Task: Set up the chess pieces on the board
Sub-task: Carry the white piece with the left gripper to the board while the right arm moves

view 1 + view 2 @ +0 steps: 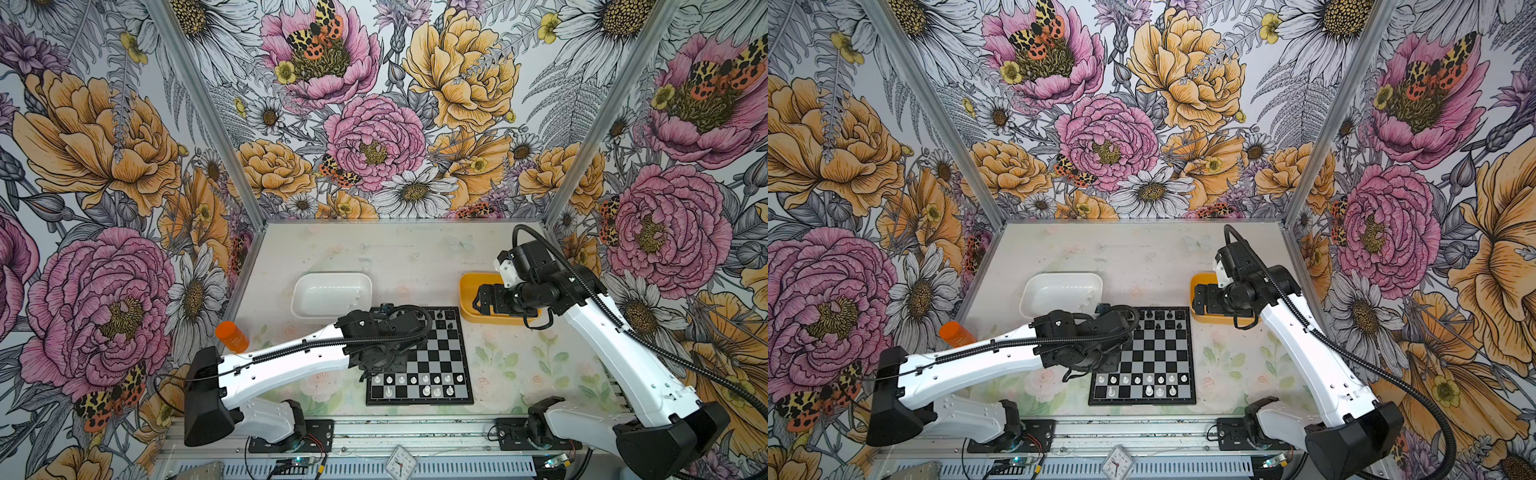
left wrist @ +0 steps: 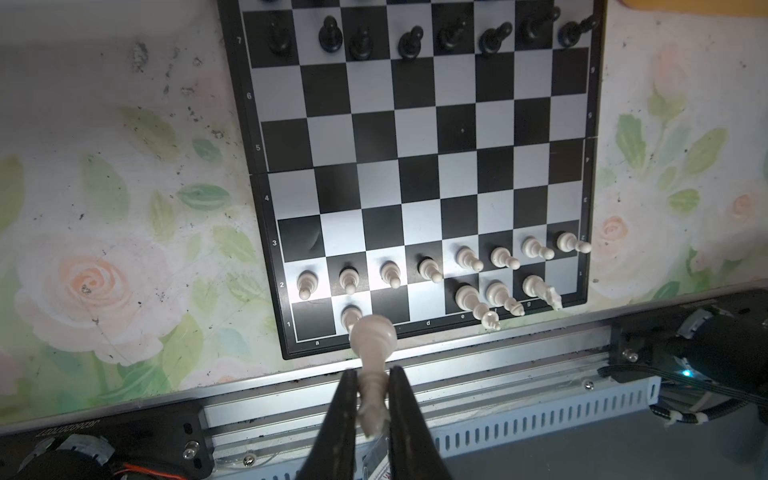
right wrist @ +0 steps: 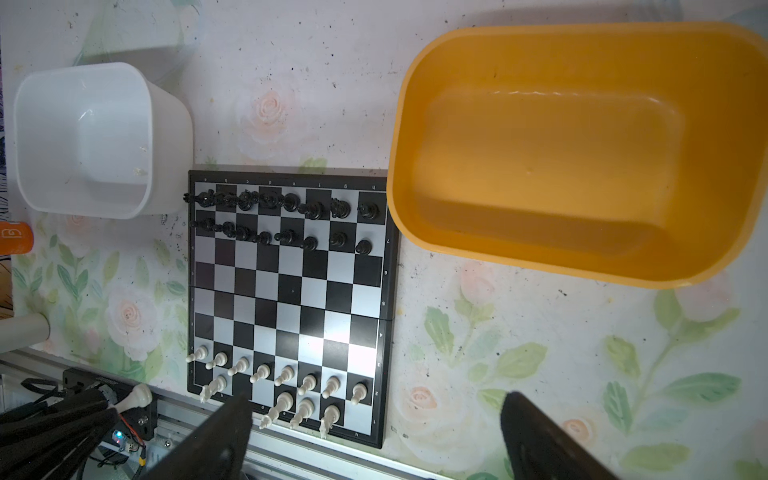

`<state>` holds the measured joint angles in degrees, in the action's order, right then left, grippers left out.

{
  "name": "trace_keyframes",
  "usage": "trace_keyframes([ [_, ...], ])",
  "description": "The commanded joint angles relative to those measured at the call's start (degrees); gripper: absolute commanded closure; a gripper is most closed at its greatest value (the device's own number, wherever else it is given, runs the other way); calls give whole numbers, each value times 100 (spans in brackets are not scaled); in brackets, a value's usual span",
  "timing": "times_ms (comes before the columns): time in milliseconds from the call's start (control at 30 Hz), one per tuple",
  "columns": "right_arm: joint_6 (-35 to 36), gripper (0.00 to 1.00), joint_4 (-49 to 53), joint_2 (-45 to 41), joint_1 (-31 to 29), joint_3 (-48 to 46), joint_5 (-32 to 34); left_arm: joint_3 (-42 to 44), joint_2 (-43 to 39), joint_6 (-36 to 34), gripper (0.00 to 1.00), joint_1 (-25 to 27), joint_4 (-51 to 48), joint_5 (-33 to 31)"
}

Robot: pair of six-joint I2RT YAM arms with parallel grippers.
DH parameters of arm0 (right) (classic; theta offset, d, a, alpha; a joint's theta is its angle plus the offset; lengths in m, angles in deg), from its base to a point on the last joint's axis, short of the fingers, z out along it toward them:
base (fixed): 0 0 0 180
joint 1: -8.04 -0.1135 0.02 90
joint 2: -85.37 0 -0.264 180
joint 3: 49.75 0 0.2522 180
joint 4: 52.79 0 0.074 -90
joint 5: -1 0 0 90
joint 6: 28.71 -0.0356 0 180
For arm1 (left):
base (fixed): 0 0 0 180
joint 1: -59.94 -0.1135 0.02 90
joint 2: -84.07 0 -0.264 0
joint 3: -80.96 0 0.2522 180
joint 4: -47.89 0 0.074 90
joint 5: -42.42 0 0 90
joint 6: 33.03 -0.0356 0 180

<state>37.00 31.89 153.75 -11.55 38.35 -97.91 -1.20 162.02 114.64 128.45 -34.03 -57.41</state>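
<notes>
**Chess set-up, nearly complete:** the left gripper [image 2: 372, 376] is clamped on a white piece [image 2: 372, 336] above the near left corner of the board [image 2: 419, 137].

Both black rows [image 3: 291, 203] on the far side are full, and so is the white pawn row [image 2: 430, 270]. Only four white back-row squares are filled and four stand empty. The right gripper [image 3: 376, 401] hangs spread wide and empty over the yellow tray [image 3: 582, 266]. The board's rim is printed with the letters a to h and rank numbers.

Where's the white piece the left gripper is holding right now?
In the left wrist view, the white piece is pinched in the left gripper, base outward, in the air near the board's near-left corner, close to the white pawns.
</notes>
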Motion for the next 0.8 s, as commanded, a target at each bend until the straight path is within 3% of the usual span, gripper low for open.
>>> trace_keyframes([
  [0, -237, 4, -22, -170, -44, 10, -21, -126, 114, -49, 84, 167, 19, -134],
  [367, -304, 4, 176, -274, -53, -49, -77, 39, 530, -525, 83, 297, 744, 184],
  [667, -105, 4, 234, -1071, -53, -853, -1569, -75, 1193, -830, 85, 562, 1028, 427],
  [767, -89, 3, 294, -1354, -66, -1057, -1678, -131, 1377, -897, 85, 628, 1117, 513],
])
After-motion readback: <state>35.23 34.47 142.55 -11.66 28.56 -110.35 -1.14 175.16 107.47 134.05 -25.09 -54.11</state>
